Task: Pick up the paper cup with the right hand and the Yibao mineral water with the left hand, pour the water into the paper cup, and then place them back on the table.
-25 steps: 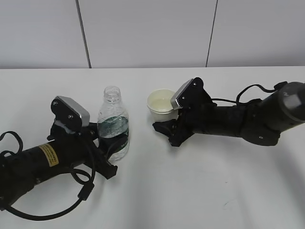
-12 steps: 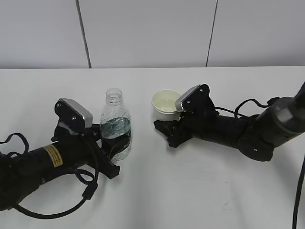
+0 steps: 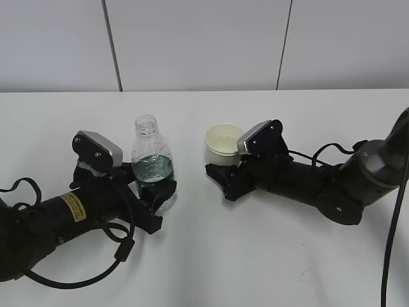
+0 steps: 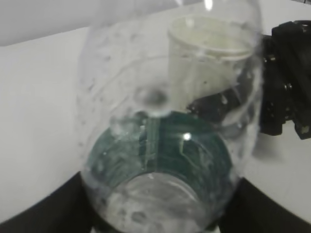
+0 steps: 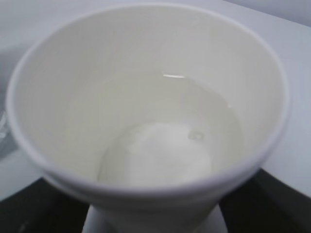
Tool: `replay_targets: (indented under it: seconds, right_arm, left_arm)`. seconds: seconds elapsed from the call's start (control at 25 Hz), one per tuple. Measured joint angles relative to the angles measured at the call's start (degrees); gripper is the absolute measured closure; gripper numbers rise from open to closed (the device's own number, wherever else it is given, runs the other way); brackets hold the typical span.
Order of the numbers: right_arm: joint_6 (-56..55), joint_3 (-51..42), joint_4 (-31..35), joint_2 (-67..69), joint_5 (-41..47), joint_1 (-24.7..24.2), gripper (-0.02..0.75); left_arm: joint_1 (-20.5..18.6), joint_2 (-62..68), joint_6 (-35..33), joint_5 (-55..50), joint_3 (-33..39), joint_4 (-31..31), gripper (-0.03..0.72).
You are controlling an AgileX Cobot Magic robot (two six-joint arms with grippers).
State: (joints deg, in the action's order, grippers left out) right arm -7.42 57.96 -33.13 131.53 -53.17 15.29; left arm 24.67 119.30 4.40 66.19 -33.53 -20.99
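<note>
The Yibao mineral water (image 3: 152,167), a clear capless bottle with a dark green label, stands upright at centre left. The left gripper (image 3: 160,206) is opening around its lower part. In the left wrist view the bottle (image 4: 165,145) fills the frame between the black fingers (image 4: 43,208). The paper cup (image 3: 222,142) is upright at centre, held low by the right gripper (image 3: 222,180). In the right wrist view the cup (image 5: 150,111) holds clear water, and dark fingers (image 5: 277,204) flank its base. Both arms lie low over the table (image 3: 255,256).
A small dark scuff (image 3: 308,272) marks the tabletop at the front right. A white panelled wall (image 3: 204,45) runs along the table's far edge. Black cables trail beside both arms, one at the left (image 3: 96,275) and one at the right (image 3: 390,243).
The right arm has sunk lower and moved the cup slightly right. The left arm shifted a little, and the bottle stayed upright between its fingers.
</note>
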Motion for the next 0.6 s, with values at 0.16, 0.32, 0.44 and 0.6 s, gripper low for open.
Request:
replay_targets:
  seconds: [0.16,0.32,0.44,0.6]
  right_arm:
    - [0.00,0.00,-1.63,0.00,-0.49,0.00,0.096]
    - [0.00,-0.13,-1.75,0.00,-0.49,0.00,0.072]
    - [0.00,-2.03,-0.03,-0.13,-0.63,0.00,0.071]
    - [0.00,-6.86,2.77,-2.15,-0.63,-0.81,0.073]
  left_arm:
    - [0.00,0.00,0.55,-0.38,0.10,0.23,0.138]
    - [0.00,0.00,0.62,-0.44,1.85,0.29,0.119]
    - [0.00,-0.15,0.62,-0.45,4.38,1.65,0.115]
    - [0.00,-2.34,0.62,-0.85,6.72,5.17,0.115]
